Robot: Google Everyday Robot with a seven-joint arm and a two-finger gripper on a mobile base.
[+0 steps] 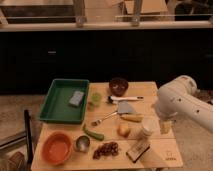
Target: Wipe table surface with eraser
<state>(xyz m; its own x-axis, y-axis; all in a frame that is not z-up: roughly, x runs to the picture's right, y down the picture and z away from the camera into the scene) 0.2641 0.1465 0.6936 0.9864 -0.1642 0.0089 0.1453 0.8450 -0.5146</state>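
The eraser (138, 149), a dark brown block with a pale tan strip, lies near the front edge of the light wooden table (165, 147), left of the small dark print at the front right corner. My white arm (180, 102) reaches in from the right over the table's right side. My gripper (165, 125) hangs below it well above the tabletop, to the right of a white cup (146, 128) and behind and to the right of the eraser, apart from it.
A green tray (56, 102) holds a blue-grey sponge (76, 97) at the left. A dark bowl (118, 86), a green cup (95, 98), utensils (125, 99), an orange fruit (123, 130), grapes (106, 149), a metal cup (82, 143) and an orange bowl (57, 147) crowd the table.
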